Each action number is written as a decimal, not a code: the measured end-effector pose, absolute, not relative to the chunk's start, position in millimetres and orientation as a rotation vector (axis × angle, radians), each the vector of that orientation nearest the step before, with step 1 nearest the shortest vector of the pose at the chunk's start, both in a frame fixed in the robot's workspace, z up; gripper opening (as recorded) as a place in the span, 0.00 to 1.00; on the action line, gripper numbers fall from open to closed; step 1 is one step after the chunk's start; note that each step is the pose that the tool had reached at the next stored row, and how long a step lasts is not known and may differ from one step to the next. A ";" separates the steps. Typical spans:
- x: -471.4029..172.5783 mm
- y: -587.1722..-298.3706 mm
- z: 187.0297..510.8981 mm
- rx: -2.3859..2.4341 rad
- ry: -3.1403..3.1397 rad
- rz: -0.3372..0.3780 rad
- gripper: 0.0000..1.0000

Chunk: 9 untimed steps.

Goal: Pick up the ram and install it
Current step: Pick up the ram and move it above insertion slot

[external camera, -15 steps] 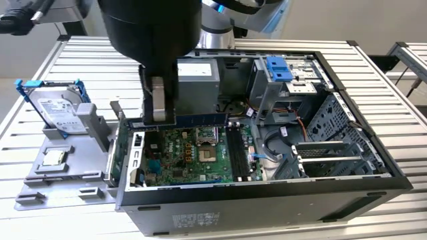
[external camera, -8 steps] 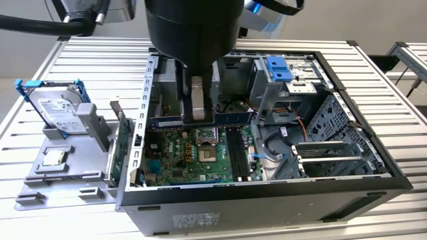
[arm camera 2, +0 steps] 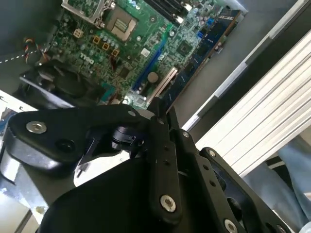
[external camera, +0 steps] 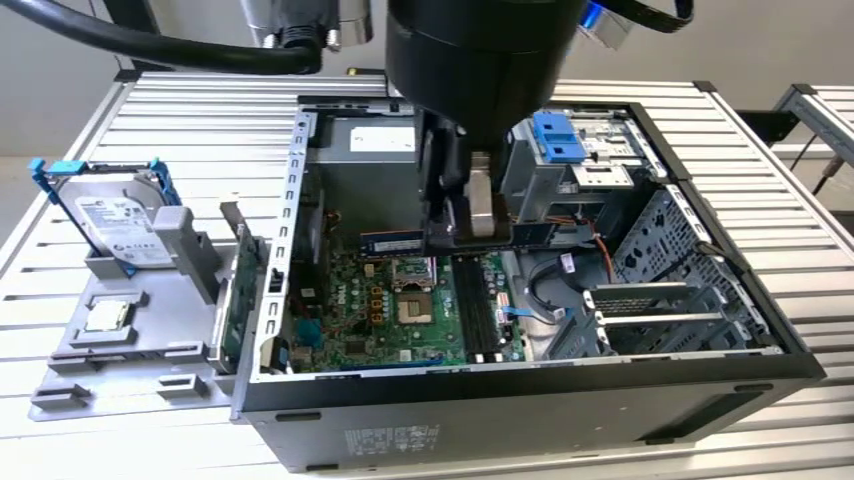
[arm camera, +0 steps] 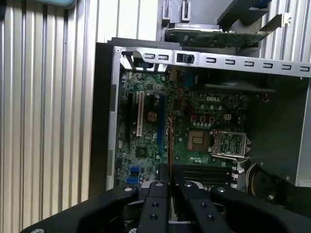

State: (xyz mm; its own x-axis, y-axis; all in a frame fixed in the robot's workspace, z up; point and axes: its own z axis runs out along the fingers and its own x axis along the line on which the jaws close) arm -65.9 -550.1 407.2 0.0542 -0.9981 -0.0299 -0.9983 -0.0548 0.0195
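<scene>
One table [external camera: 200, 110]: ribbed metal slats that carry everything else in the exterior view.
Computer case [external camera: 534, 410]: lies on its side on the table with the side panel off and its inside facing up.
Arm [external camera: 481, 60]: a thick black body reaching down from above into the open case. A black hose [external camera: 134, 40] curves away toward the exterior view's left.
Motherboard [external camera: 387, 320]: green, flat on the floor of the case. It also appears beyond the fingertips in both wrist views [arm camera: 194, 116] [arm camera 2: 146, 48].
Grey tray [external camera: 134, 350]: on the table, just beside the case on the exterior view's left.
Hard drive [external camera: 120, 225]: silver, in a blue bracket [external camera: 54, 175], propped at a tilt at the far end of the grey tray.
Memory slots [external camera: 474, 305]: long and black, lying side by side on the motherboard.
Gripper [external camera: 474, 238]: hangs inside the case above the motherboard, clenched on the ram [external camera: 395, 242]. In the first wrist view its black fingers [arm camera: 156, 199] press against the two flat faces.
Ram: grasped near its middle, clear of the board, over the far end of the slots. It runs across the exterior view with one end sticking out on each side of the gripper. The first wrist view shows it as a thin edge [arm camera: 169, 150].
Socket [external camera: 408, 305]: square and metal-framed, just beside the slots on the exterior view's left.
</scene>
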 end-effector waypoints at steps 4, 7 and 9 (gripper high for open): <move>-48.7 -550.1 407.2 -2.276 2.156 0.055 0.00; -39.9 -549.9 407.1 -2.270 2.161 0.055 0.00; -35.2 -550.0 407.1 -2.267 2.165 0.055 0.00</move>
State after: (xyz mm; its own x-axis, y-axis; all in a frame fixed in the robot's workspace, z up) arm -35.2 -550.0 407.1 0.0455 -0.9985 -0.0299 -0.9987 -0.0461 0.0194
